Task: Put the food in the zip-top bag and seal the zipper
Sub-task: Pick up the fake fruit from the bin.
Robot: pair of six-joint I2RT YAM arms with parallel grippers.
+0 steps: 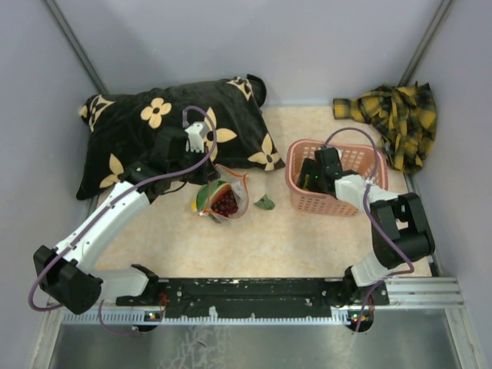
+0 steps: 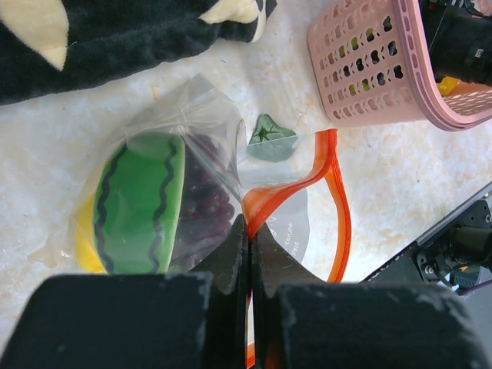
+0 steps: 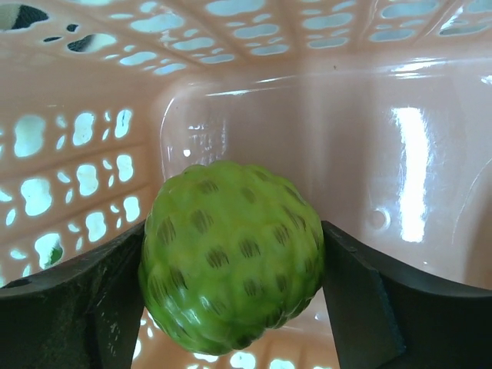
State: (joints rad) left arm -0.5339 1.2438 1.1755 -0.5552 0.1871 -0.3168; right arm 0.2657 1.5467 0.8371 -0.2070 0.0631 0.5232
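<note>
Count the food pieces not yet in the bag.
3: the dark green leafy piece on the table between bag and basket, the bumpy green ball in the right gripper inside the basket, and a yellow piece in there by the gripper. More may hide there.

No legible text. Small print [image 2: 289, 232] on bag [image 2: 201, 146], lower centre, left wrist view: unreadable. Moulded marks [image 3: 201, 132] on basket [image 3: 369, 115] wall, upper left: unreadable.

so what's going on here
The left fingers pinch the zip-top bag by its open mouth; a striped green piece and dark red grapes are already inside. The right fingers are down in the pink basket, closed on the bumpy green ball. The dark green leafy piece lies on the table between bag and basket.
</note>
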